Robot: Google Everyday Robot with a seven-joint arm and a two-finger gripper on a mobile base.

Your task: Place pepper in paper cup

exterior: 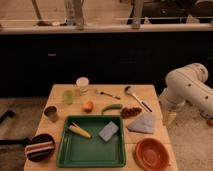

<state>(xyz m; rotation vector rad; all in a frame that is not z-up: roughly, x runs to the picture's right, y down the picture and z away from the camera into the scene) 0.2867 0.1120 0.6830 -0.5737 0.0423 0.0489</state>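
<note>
The pepper (111,108), slim, curved and dark green, lies on the wooden table (60,92) just past the far edge of the green tray. The paper cup (82,83), white and upright, stands near the table's far edge, to the left of the pepper and further back. My gripper (170,118) hangs at the lower end of the pale arm, off the table's right edge, well to the right of the pepper. It looks open and holds nothing.
A translucent green cup (68,97), an orange fruit (88,106) and a metal cup (51,113) stand on the left. The green tray (85,152) holds corn (79,131) and a blue sponge (108,131). A fork (107,94), spoon (136,96), grey cloth (142,123), orange bowl (151,154) and striped bowl (40,147) lie around.
</note>
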